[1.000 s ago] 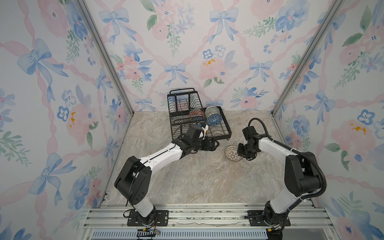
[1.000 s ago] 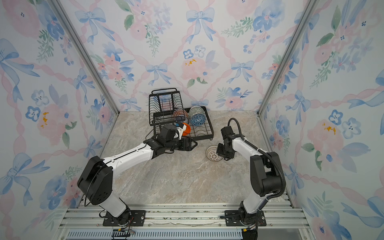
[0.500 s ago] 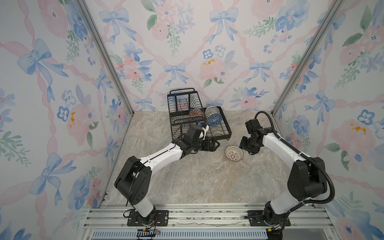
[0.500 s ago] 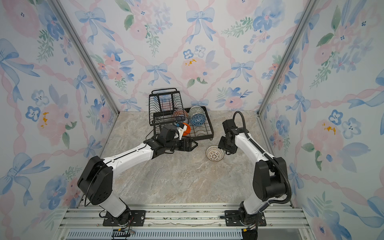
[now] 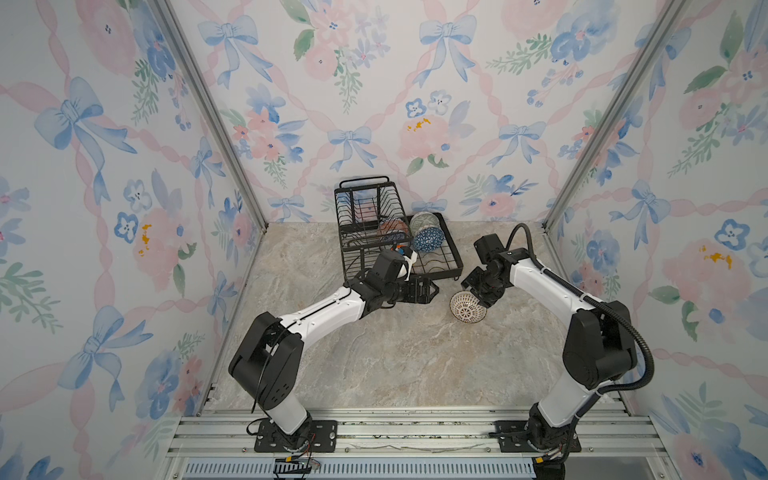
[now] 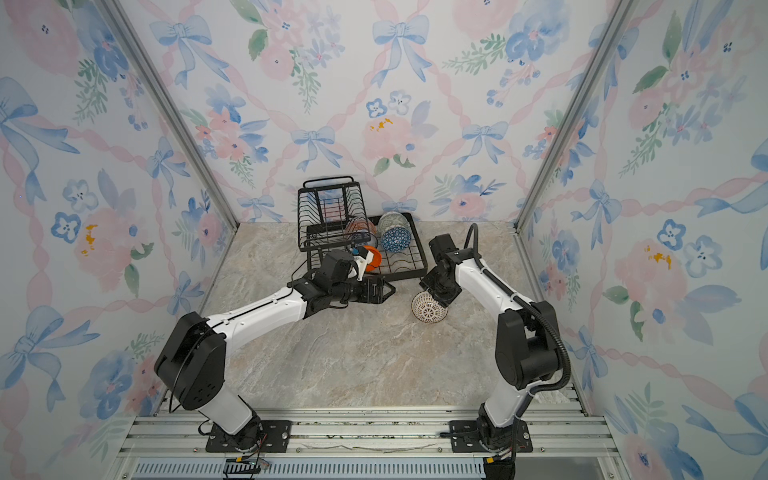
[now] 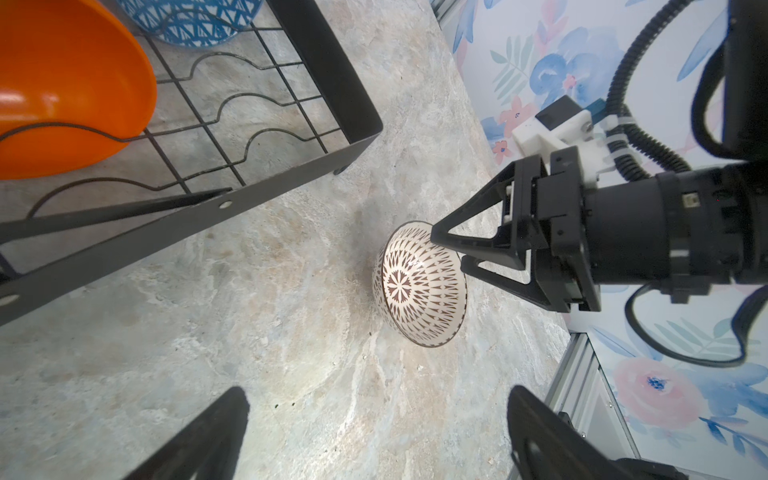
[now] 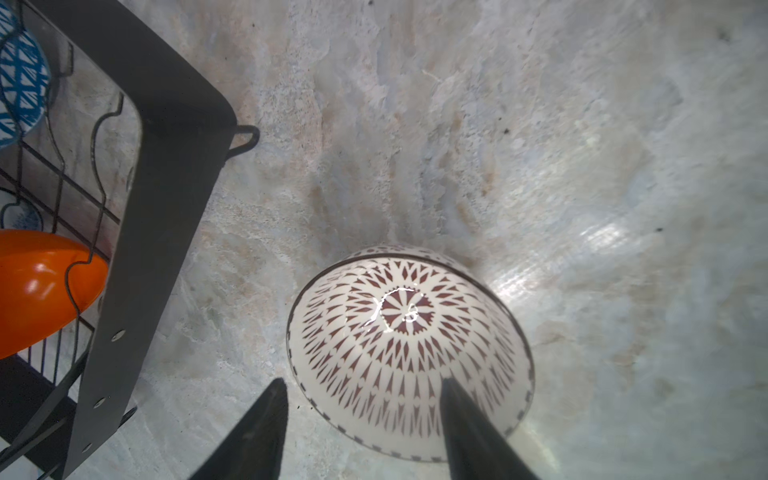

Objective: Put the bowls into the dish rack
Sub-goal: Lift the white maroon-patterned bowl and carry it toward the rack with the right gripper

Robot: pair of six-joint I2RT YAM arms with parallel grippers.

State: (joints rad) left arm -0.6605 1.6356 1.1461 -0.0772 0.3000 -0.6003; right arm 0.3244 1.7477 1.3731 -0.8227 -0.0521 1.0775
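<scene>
1. Bowl with dark lattice [image 5: 468, 306] is lying tilted on the bench [image 5: 395, 365], right of its middle, outside the dish rack [image 7: 328, 62].
2. Right gripper [image 8: 361, 386] is straddling its rim, fingers parted and not clamping, probably lining up a grip.
3. Left gripper [image 7: 376, 395] is hovering empty, fingers spread.

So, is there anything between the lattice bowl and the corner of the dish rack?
Nothing: only bare marble tabletop separates the lattice bowl from the dish rack, clearest in the right wrist view.

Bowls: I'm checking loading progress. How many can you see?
5: lattice bowl on the table beside the rack; orange bowl, blue bowl, grey-green bowl in its base; reddish bowl under its raised basket. Another may hide there.
</scene>
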